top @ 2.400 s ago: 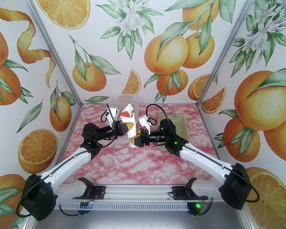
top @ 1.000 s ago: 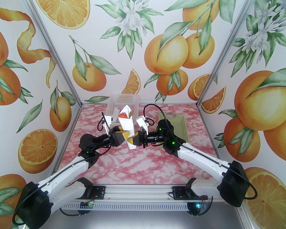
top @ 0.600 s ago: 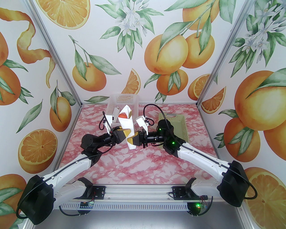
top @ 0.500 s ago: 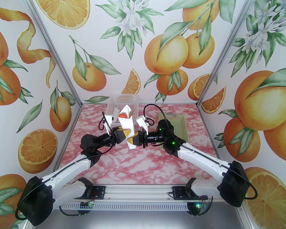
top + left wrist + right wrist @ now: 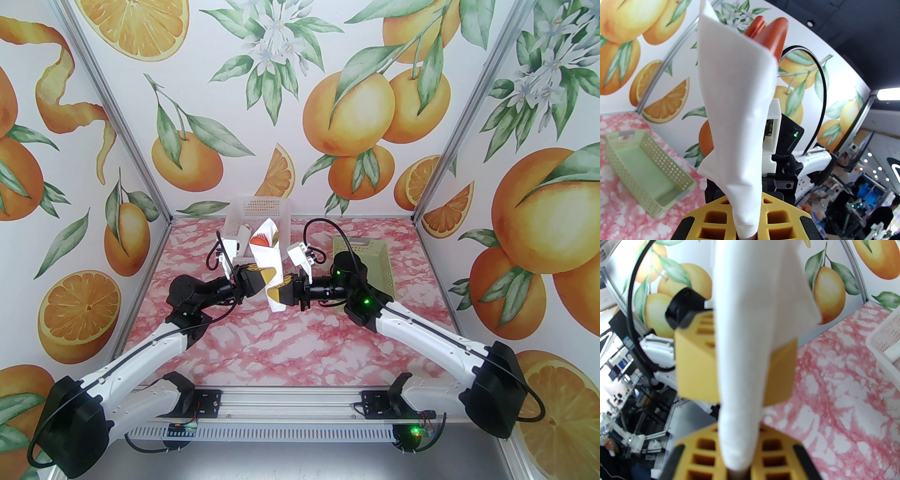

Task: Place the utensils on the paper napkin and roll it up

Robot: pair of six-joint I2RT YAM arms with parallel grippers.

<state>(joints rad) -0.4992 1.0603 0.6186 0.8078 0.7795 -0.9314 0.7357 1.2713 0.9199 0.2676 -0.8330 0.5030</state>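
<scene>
The pink marbled table (image 5: 281, 347) carries a pale green basket (image 5: 361, 242) at the far right and a white basket (image 5: 262, 206) at the far middle. Above the table's centre, the paper napkin (image 5: 268, 255) stands as a raised, upright white cone. The left gripper (image 5: 266, 274) pinches its middle from the left, and the right gripper (image 5: 275, 293) pinches its lower end from the right. Red-orange tips of the utensils (image 5: 774, 35) poke from its top.

White paper napkin (image 5: 736, 105), red-orange utensils (image 5: 774, 39), pale green perforated basket (image 5: 642, 164), pink-and-white marbled table (image 5: 834, 392).
</scene>
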